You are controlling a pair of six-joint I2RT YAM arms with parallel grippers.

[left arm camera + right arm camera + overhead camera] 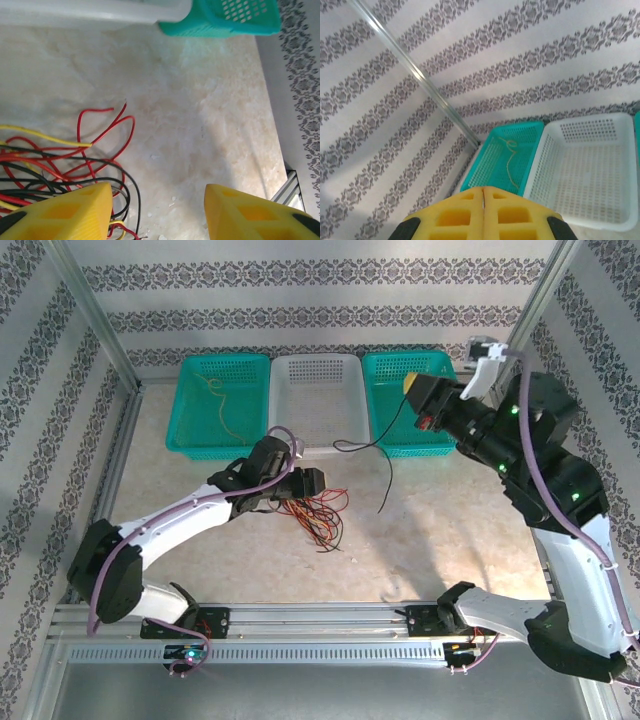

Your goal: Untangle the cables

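The tangle of cables (318, 518) lies on the table (450, 540) just in front of the left gripper (305, 485), so the left arm is much the nearer to it. In the left wrist view the left gripper (157, 200) stands about half open. The tangle (60, 165) sits off to one side, partly under one yellow finger (65, 212), and bare tabletop lies between the jaws. Judging from this, a grasp calls for a sideways shift toward the heap. Its strands run mostly crosswise in that view, and a red loop (107, 127) reaches out furthest.

The right gripper (415, 390) is raised over the far teal basket (385, 445). In its own wrist view the right gripper (483, 192) has its fingers pressed together. A black cable (385, 475) trails from it down to the table, well apart from the heap. It is probably pinched there, though the contact is too small to confirm.

The cables are thin, limp and glossy, in red, black and yellow. The fingers are ribbed yellow plastic, and the table looks like pale mottled stone. A yellow cable (218, 400) lies curled in the left teal basket (190, 445), a perforated plastic tub, and a white basket (315, 445) stands beside it.
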